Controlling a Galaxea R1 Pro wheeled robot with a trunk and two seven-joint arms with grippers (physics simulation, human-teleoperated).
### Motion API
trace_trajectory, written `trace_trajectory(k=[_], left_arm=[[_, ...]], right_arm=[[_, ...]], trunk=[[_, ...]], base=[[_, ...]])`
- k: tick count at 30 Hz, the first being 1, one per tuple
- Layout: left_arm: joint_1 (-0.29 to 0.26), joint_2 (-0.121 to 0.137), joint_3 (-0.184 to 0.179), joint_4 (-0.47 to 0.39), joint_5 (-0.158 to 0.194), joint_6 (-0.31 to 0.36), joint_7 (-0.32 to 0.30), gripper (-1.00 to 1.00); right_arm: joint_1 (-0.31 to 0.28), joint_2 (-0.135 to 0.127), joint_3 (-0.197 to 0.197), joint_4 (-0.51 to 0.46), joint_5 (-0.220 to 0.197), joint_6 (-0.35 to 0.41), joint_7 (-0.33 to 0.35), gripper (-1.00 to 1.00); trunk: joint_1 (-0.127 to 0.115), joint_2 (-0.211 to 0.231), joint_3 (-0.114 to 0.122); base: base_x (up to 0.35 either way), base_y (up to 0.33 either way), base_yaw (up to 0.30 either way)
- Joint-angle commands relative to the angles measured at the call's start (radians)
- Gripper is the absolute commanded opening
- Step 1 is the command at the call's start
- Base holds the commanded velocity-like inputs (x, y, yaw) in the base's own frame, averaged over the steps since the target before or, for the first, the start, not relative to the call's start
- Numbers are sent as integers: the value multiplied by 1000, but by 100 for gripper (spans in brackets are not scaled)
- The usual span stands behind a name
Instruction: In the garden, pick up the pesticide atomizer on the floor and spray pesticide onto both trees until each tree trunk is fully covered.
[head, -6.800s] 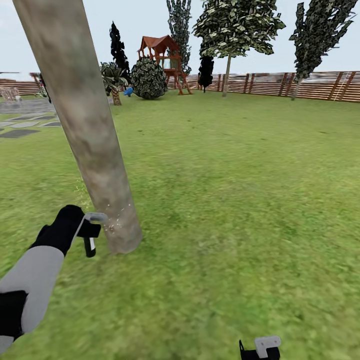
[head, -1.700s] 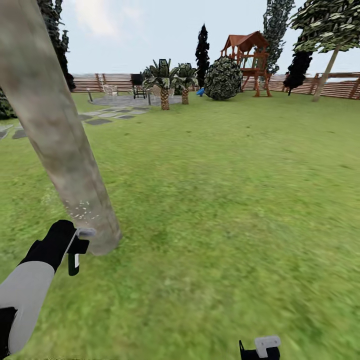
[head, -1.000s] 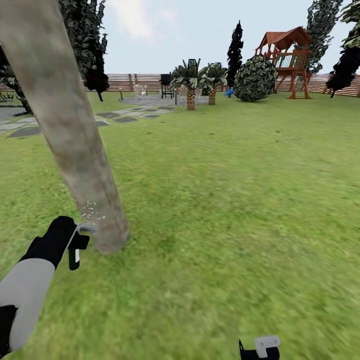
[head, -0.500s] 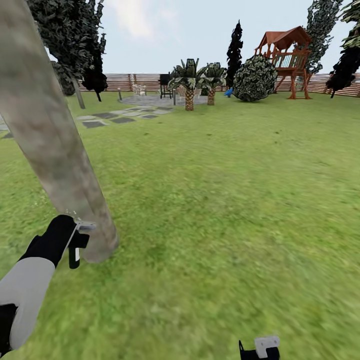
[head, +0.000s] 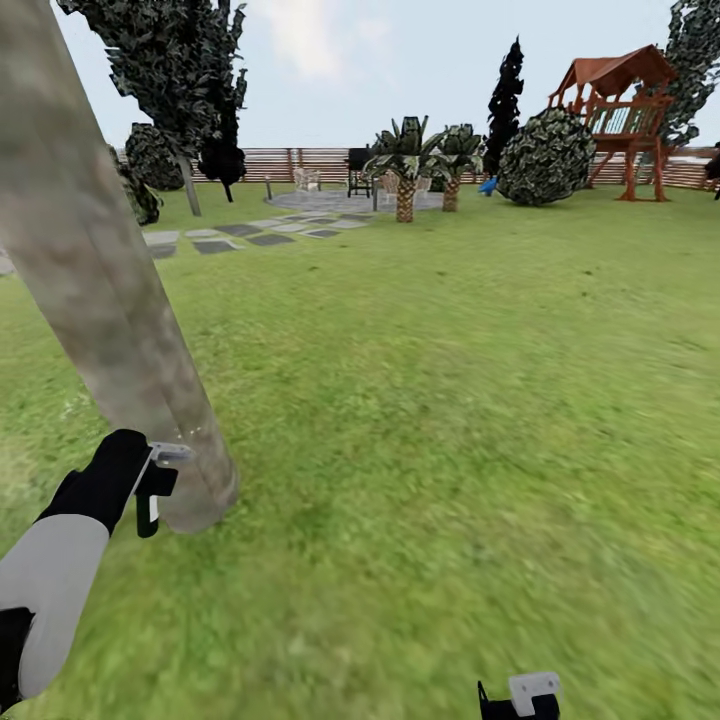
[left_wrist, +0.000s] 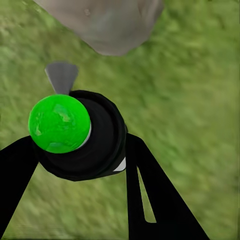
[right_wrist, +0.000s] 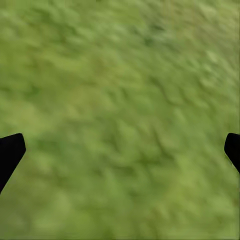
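Left black two-fingered gripper (left_wrist: 75, 165) clamping small dark atomizer with green cap (left_wrist: 80, 132), nozzle nearly touching base of thick mottled grey-brown trunk (head: 110, 300). Right gripper (right_wrist: 120, 150) hanging spread wide over blurry green grass (head: 450, 400).

The pesticide atomizer (head: 150, 490), a small dark sprayer with a white mark and a grey nozzle, sits low at the left of the head view, nozzle just beside the foot of the tree trunk (head: 110, 290). In the left wrist view its black body (left_wrist: 80, 135) carries a bright green cap. The thick trunk of mottled grey-brown bark leans from the upper left corner down to the blurry green floor (head: 450, 420).
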Motion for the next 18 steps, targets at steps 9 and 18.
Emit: trace_trajectory(k=[9, 18], left_arm=[[1, -3, 3, -1, -12, 3, -10, -100], [1, -4, 3, -1, -12, 3, -10, -100]], right_arm=[[0, 0, 8, 0, -2, -1, -6, 100], [0, 0, 9, 0, -2, 0, -6, 100]], trunk=[[0, 0, -1], [0, 0, -1]], base=[[112, -245, 276], [1, -274, 276]])
